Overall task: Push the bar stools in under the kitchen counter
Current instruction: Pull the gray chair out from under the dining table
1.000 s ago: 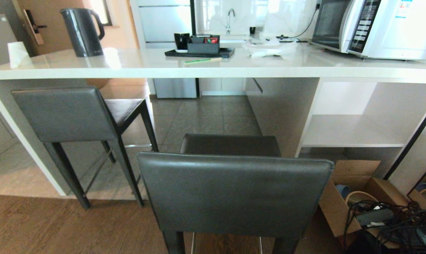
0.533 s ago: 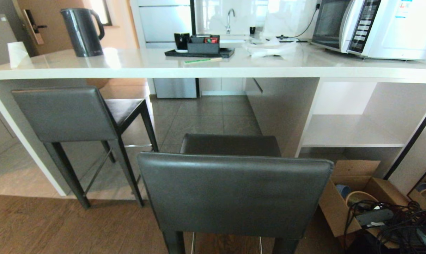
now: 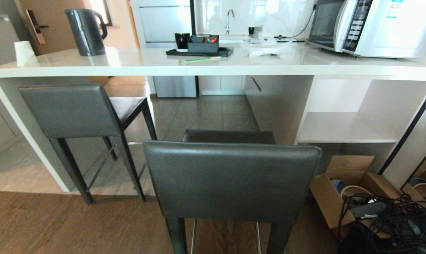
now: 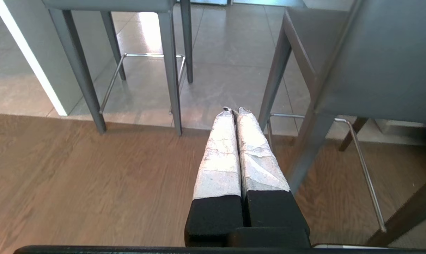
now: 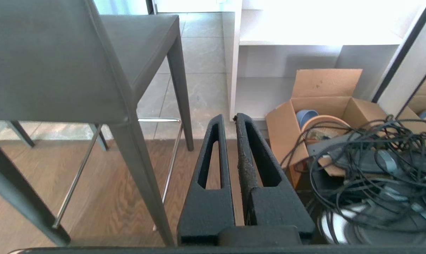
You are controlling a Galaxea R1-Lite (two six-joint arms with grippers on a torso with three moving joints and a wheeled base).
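Two dark grey bar stools face the white kitchen counter [image 3: 213, 65]. The left stool [image 3: 68, 111] stands with its seat partly under the slab. The nearer stool [image 3: 230, 180] stands out on the wooden floor in the middle, its backrest toward me. Neither arm shows in the head view. My left gripper [image 4: 234, 110] hangs shut and empty above the floor, between the left stool's legs [image 4: 167, 70] and the nearer stool [image 4: 382, 60]. My right gripper [image 5: 229, 118] is shut on nothing, low beside the nearer stool [image 5: 50, 60].
On the counter stand a black kettle [image 3: 86, 31], a dark tray [image 3: 199, 52] and a microwave [image 3: 371, 26]. A white open shelf unit [image 3: 347, 127] fills the right side. An open cardboard box [image 3: 340, 190] and tangled cables [image 3: 393, 218] lie on the floor at the right.
The whole head view has shifted and everything looks slightly smaller, so the camera has drawn back a little. The stools keep their places relative to the counter.
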